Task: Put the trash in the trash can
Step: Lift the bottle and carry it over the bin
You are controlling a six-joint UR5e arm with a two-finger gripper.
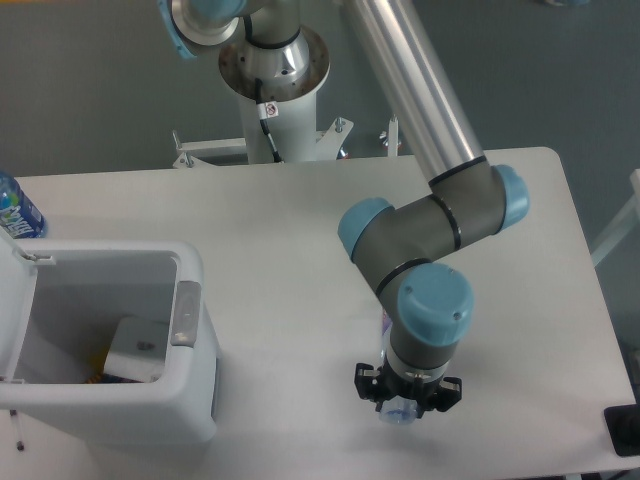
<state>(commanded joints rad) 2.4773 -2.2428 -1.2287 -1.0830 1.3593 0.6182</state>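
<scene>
Gripper (407, 403) over 1 crushed bottle (398, 413), 1 carton (137, 350) in trash can (190, 400)

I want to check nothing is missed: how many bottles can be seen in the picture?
2. An upright bottle with blue label stands at the table's left edge, behind the trash can. A clear bottle shows partly under the gripper. Others may be hidden inside the can.

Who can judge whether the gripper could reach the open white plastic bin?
Probably yes: the gripper hangs over a clear bottle on the white table, nothing stands between it and the white bin, whose lid is open.
</scene>
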